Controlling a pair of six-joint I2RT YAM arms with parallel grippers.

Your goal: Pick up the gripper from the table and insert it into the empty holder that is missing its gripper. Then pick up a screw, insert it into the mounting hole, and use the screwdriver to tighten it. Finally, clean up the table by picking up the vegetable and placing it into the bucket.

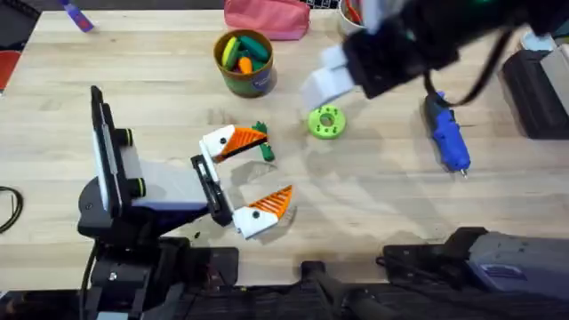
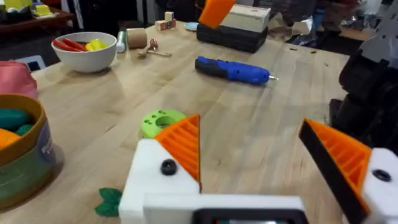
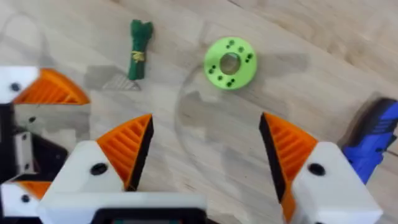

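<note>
Both hands are spreading wide, holding nothing: our left hand (image 1: pixel 244 182) low over the table (image 1: pixel 373 204), right hand (image 3: pixel 205 155) above. Fitting seems finished; screwdriver (image 1: pixel 447 138) is lying aside, while the vegetable (image 3: pixel 139 48) is awaiting the bucket (image 1: pixel 244 62).

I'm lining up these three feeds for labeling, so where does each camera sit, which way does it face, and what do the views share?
Overhead: fixed above the arm bases, looking down and forward at the table; shows the left hand and the blurred right arm.
Left wrist: on the left arm, looking low across the table toward the screwdriver; own open hand at the bottom.
Right wrist: on the right arm, looking down at the vegetable and green disc; own open hand at the bottom.
Shared: all three show the green disc and the screwdriver.
</note>
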